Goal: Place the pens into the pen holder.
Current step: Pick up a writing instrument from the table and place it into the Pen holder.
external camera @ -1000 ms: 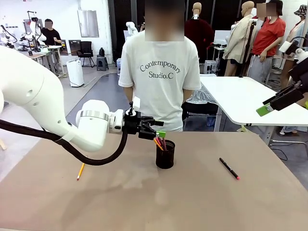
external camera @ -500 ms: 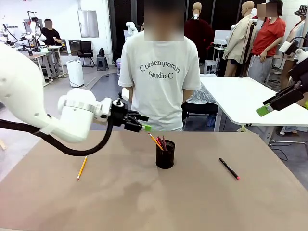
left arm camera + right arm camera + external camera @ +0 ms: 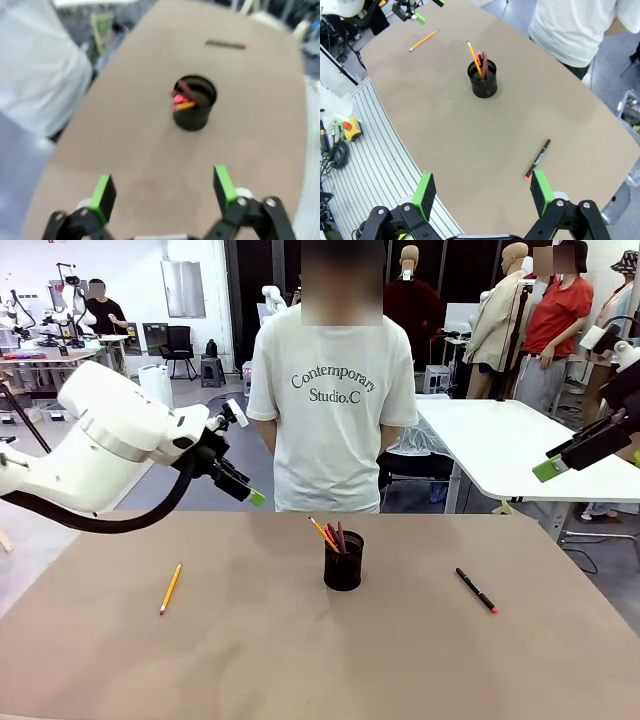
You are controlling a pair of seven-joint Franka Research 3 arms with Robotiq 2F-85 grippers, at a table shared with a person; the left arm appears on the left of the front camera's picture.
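The black mesh pen holder (image 3: 343,562) stands at the table's middle with a yellow-orange pen (image 3: 322,532) and reddish pens leaning in it. A yellow pencil (image 3: 171,588) lies on the table at the left, and a black pen with a pink tip (image 3: 476,590) lies at the right. My left gripper (image 3: 250,494) hangs open and empty above the table's far left edge, well away from the holder. In its wrist view the left gripper (image 3: 162,192) looks down on the holder (image 3: 194,107). My right gripper (image 3: 548,468) is held high at the far right, open (image 3: 482,192) and empty.
A person in a white T-shirt (image 3: 333,390) stands at the far edge behind the holder. The right wrist view shows the holder (image 3: 484,80), the pencil (image 3: 423,41), the black pen (image 3: 538,159) and a ribbed floor strip (image 3: 380,165) beside the table.
My left arm has drawn back from just above the holder, up and to the left, with its fingers open throughout. The pens in the holder and my right arm have stayed put.
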